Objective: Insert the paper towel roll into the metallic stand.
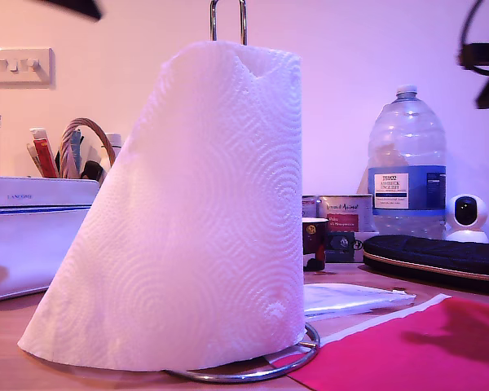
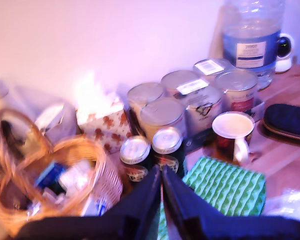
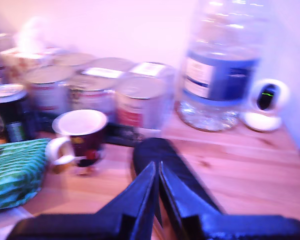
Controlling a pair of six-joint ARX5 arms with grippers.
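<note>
Standing closest to the exterior camera, the paper towel roll [image 1: 204,212] already sits on the metallic stand [image 1: 265,366]. You can see the stand's chrome ring base curving out from under the roll on the wooden table [image 1: 8,358], and the tip of its upright loop poking out above the roll's top. A loose outer sheet flares from the roll toward the exterior view's left, so it looks like a leaning cone. Judging from this, the insertion is done; what may remain is only pulling the arms clear, though you cannot see whether the roll rests fully down on the base.

Neither tool touches the roll. In the first wrist view, my first gripper [image 2: 161,172] is clenched, its dark fingers pressed together on nothing, above a green patterned packet [image 2: 225,185] and a wicker basket [image 2: 65,180]. In the second wrist view, my second gripper [image 3: 157,170] is likewise pinched closed and empty, over a dark pouch [image 3: 165,160].

Farther back you find a white-rimmed mug [image 3: 82,137], a cluster of tins [image 2: 190,100], and a large water bottle [image 1: 407,163] by the wall; these wrist pictures are blurred.
</note>
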